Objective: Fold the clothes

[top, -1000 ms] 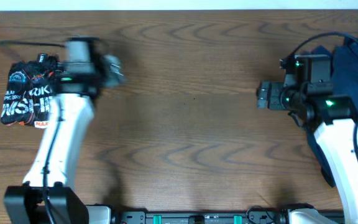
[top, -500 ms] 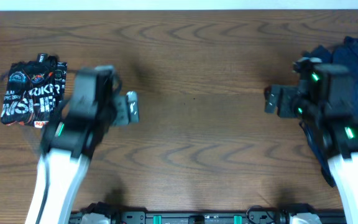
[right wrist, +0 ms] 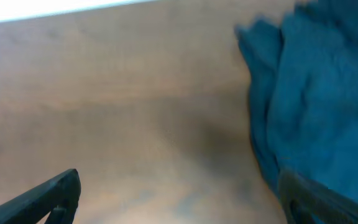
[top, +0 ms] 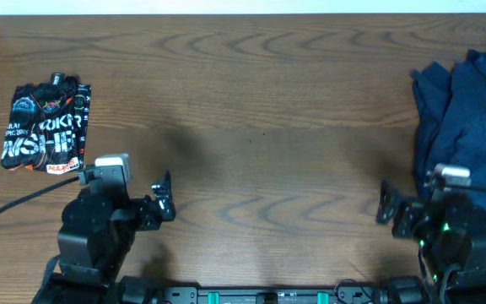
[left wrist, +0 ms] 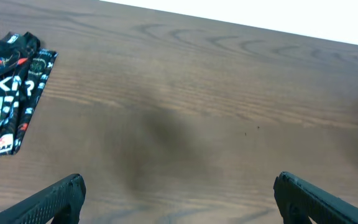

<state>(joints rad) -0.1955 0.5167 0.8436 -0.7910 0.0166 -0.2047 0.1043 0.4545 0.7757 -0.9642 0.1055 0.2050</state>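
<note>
The black jersey [top: 46, 127] with orange-white logos and white lettering lies folded into a small rectangle at the table's far left; it also shows in the left wrist view [left wrist: 8, 90]. A heap of dark navy garments [top: 467, 127] lies unfolded at the right edge and fills the right side of the right wrist view [right wrist: 316, 99]. My left gripper [top: 162, 198] is open and empty, pulled back near the front edge; its fingers show wide apart in the left wrist view [left wrist: 179, 193]. My right gripper [top: 386, 204] is open and empty beside the navy heap; the right wrist view [right wrist: 182, 196] shows it too.
The brown wooden table [top: 260, 110] spans the whole overhead view. A black cable [top: 11, 205] runs from the left arm toward the left edge. The white wall edge shows beyond the table's far side.
Both arms have drawn back from the far part of the table toward the front edge. The left arm left the folded jersey lying at the far left; the navy heap is still partly covered by the right arm.
</note>
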